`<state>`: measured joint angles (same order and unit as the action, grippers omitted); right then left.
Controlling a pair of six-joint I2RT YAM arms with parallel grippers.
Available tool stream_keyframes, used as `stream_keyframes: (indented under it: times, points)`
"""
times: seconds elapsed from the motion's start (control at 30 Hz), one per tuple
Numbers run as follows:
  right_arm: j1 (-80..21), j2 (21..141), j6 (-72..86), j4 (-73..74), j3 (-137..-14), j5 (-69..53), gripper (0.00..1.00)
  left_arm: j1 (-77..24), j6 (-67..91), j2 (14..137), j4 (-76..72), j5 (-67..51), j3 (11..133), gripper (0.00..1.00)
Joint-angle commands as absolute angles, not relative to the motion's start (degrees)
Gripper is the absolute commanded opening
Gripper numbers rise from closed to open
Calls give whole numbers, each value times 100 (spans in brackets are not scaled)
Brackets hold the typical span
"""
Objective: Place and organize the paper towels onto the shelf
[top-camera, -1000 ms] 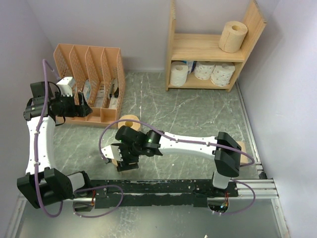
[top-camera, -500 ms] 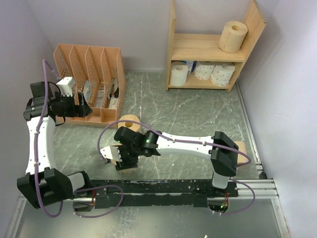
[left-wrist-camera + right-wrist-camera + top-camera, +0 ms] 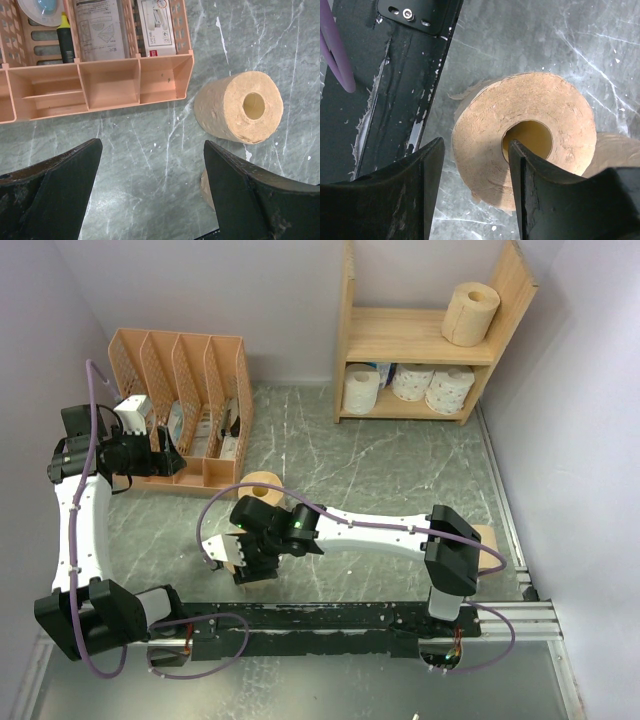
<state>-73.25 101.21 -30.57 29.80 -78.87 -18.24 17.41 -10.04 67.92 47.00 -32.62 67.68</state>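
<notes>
Pick-up step: right gripper [image 3: 475, 150] closing on tan roll [image 3: 555, 110], well apart from the shelf [image 3: 400, 335] — next, lift clear.

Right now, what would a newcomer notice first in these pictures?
The right end effector straddles the wall of a tan roll at front centre, one finger at its core. At the back right, the wooden shelf holds a second tan roll above and white rolls below.

tan-brown roll [image 3: 480, 125], table [image 3: 400, 460] grey marble with white veins, organizer [image 3: 160, 365] orange-pink lattice, shelf [image 3: 400, 335] light natural wood, white rolls [image 3: 412, 382] inside, cables [image 3: 337, 50] purple
</notes>
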Motion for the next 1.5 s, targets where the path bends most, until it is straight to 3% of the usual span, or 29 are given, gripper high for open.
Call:
stream_keyframes:
  times: [0.0,0.67,0.73,0.87,0.97,1.2,1.47]
  points:
    - [-7361,10183,-3014,2883,-7994,-1865,54,1794,-1011,6759,4673,-3277,6749,95]
    - [-7364,10316,-3100,2973,-8068,-1908,49,1797,-993,6732,4644,-3218,6741,94]
    - [-7361,10318,-3103,2992,-8093,-1862,41,1797,-993,6741,4641,-3216,6745,94]
    - [-7365,10274,-3164,3187,-8256,-1632,13,1798,-993,6759,4656,-3227,6754,94]
    - [-7365,10022,-3161,3416,-8283,-1137,0,1793,-982,6759,4652,-3246,6765,94]
    - [-7376,8473,-2665,3351,-8174,274,0,1794,-967,6883,4715,-3359,6908,94]
    - [-7489,8224,-2582,3944,-9253,4046,0,1793,-962,6891,4729,-3457,6935,94]
